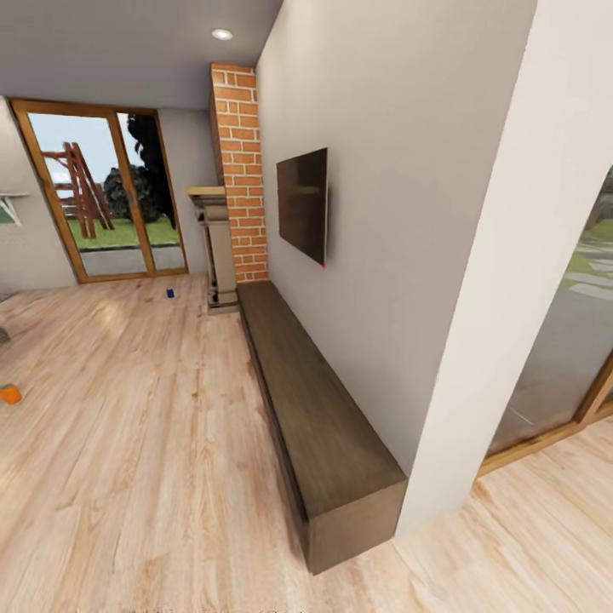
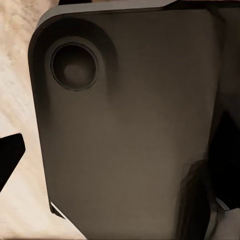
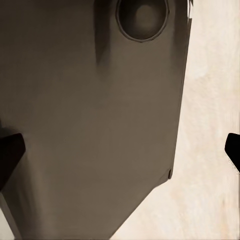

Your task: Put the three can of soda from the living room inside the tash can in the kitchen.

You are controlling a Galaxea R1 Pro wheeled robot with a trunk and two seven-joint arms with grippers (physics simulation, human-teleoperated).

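Note:
I am looking into the living room (image 1: 128,409). An orange can of soda (image 1: 10,393) lies on the light wood floor at the far left edge of the head view. A small dark blue can of soda (image 1: 170,293) stands far off on the floor, near the fireplace (image 1: 214,255). The tash can and the kitchen are out of view. In the left wrist view my left gripper (image 2: 117,160) is open, its dark fingertips (image 2: 10,156) spread to the picture's sides. My right gripper (image 3: 120,152) is open too, with nothing between its fingertips (image 3: 233,150).
A long low dark wood bench (image 1: 315,409) runs along the grey wall under a black TV (image 1: 303,203), beside a red brick chimney (image 1: 240,170). A white pillar (image 1: 502,281) stands close on the right. Glass doors (image 1: 106,191) are at the back left. Both wrist views face a dark grey panel (image 2: 125,130) over the floor.

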